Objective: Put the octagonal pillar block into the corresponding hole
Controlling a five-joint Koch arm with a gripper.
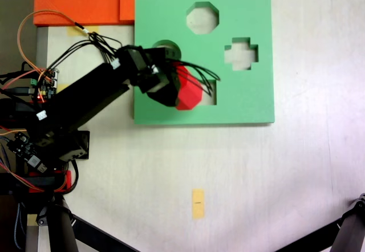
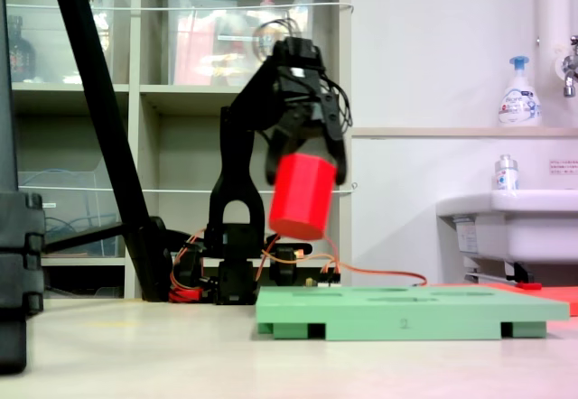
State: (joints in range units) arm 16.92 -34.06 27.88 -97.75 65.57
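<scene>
White tabletop, green foam board (image 1: 239, 101); overhead, pincer (image 2: 302, 178) pinching red octagonal pillar block (image 2: 302, 195).

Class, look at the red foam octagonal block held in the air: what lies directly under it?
The red foam octagonal block, clamped in the gripper, hangs clear above the green foam board. From above it covers part of a cutout whose shape stays hidden.

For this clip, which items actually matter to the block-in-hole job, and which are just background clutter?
Part of the job:
- red octagonal block, held in the gripper above the board
- green board
- octagonal hole

Just lying about:
- cross-shaped cutout
- orange foam sheets
- yellow tape marker
- soap bottle
</scene>
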